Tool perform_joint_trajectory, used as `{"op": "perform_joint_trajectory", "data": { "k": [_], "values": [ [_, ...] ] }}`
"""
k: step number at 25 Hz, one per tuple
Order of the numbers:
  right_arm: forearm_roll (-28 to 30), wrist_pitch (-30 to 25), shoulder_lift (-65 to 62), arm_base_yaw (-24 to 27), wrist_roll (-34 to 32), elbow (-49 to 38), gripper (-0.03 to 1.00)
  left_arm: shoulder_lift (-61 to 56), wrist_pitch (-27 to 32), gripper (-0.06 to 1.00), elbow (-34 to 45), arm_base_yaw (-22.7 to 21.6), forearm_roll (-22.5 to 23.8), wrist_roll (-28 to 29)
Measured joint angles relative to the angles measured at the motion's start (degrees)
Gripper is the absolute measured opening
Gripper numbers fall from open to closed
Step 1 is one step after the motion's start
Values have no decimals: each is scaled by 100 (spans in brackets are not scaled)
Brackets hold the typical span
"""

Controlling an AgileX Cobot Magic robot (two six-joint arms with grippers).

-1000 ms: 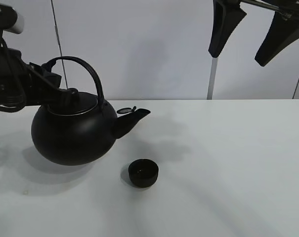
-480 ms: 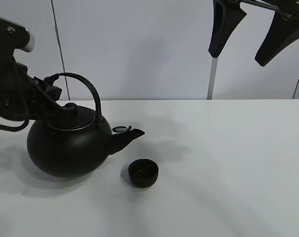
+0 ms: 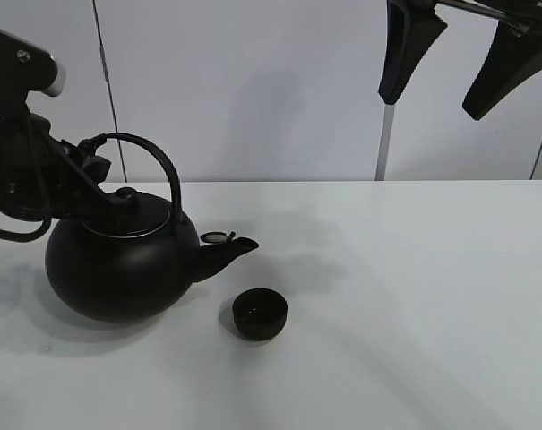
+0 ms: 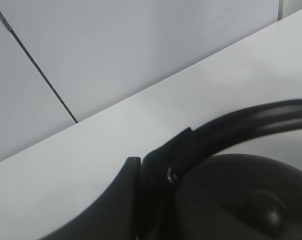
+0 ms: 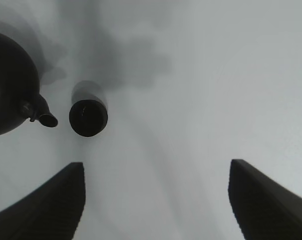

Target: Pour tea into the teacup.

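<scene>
A big round black kettle [image 3: 118, 264] hangs low over the left of the white table [image 3: 414, 296]; I cannot tell whether its base touches. My left gripper [image 3: 91, 154] is shut on the left side of its arched handle [image 4: 250, 122], and in the left wrist view the gripper [image 4: 158, 165] shows pinched around that handle above the lid. The spout [image 3: 227, 251] points right, ending up and left of the teacup [image 3: 260, 313], a small black cup standing upright and apart from it. High above the table's right, my right gripper [image 3: 432, 103] is open and empty; its wrist view looks down on the teacup [image 5: 88, 117] and the kettle [image 5: 8, 85].
A pale panelled wall [image 3: 279, 90] rises behind the table's far edge. A thin white post [image 3: 382, 143] stands behind the table under the right gripper. Soft shadows lie on the tabletop right of the spout.
The left gripper has lowered the kettle and carried it a little left. The spout tip has dropped and shifted a little left. The right gripper and the teacup have not moved.
</scene>
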State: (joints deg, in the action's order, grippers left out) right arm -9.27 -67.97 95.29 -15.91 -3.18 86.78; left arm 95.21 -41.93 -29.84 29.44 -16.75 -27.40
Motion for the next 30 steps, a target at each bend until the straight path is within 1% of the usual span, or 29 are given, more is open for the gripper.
{"op": "perform_joint_trajectory", "data": {
  "k": [4, 8, 12, 14, 20, 23, 26, 30],
  "values": [
    [0, 0, 0, 0, 0, 0, 55, 0, 0, 10, 0, 0, -196, -143],
    [0, 0, 0, 0, 0, 0, 55, 0, 0, 10, 0, 0, -280, -233],
    [0, 0, 0, 0, 0, 0, 55, 0, 23, 10, 0, 24, -553, -172],
    [0, 0, 0, 0, 0, 0, 55, 0, 29, 10, 0, 101, -720, -78],
    [0, 0, 0, 0, 0, 0, 55, 0, 34, 10, 0, 408, -1248, -40],
    [0, 0, 0, 0, 0, 0, 55, 0, 12, 10, 0, 421, -1215, -214],
    [0, 0, 0, 0, 0, 0, 55, 0, -6, 10, 0, 421, -996, -457],
    [0, 0, 0, 0, 0, 0, 55, 0, -11, 10, 0, 421, -950, -784]
  ]
}}
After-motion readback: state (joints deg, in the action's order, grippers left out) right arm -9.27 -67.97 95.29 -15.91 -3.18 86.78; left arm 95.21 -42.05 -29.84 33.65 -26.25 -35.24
